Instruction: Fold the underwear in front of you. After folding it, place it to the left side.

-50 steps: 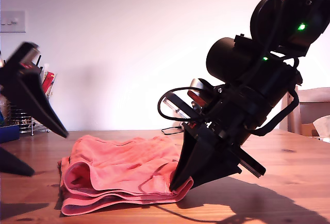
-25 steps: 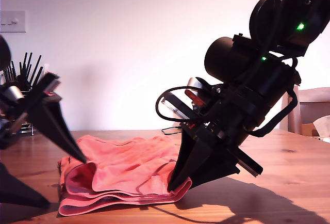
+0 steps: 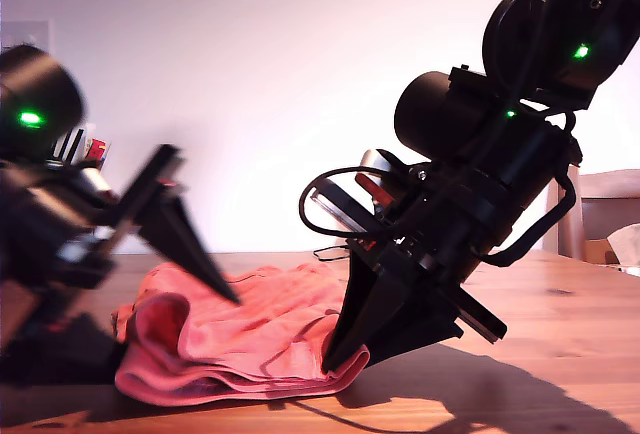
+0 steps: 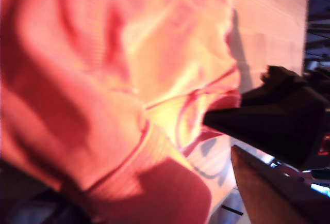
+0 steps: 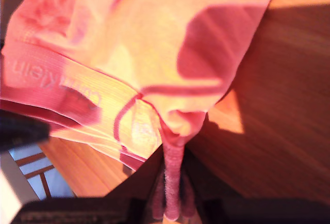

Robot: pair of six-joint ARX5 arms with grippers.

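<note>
- My second gripper [image 3: 345, 359] was clamped on a bunched corner of the underwear [image 3: 240, 339], its jaws closed around a pinch of coral cloth [image 5: 172, 182] at the garment's end toward the exterior view's right.
- The wrist camera on that arm showed the pinched fabric running straight up between the jaws, with the waistband [image 5: 77, 100] stretching away across the wooden table [image 3: 560, 304].
- My first gripper [image 3: 205, 274] hung over the opposite end of the garment, toward the exterior view's left, blurred by motion; its two fingers appeared spread apart with nothing visibly between them (though the blur leaves some doubt).
- The underwear lay heaped in loose layers on the table between the two arms, its long axis running across the exterior view from one gripper to the other.
- Judged from this, the next move hinged on that axis: the held end could be carried over toward the free end, where the first gripper stood nearer and better placed to pin or take the cloth.
- A rack of utensils [image 3: 85, 149] stood behind, well apart from the cloth.
</note>
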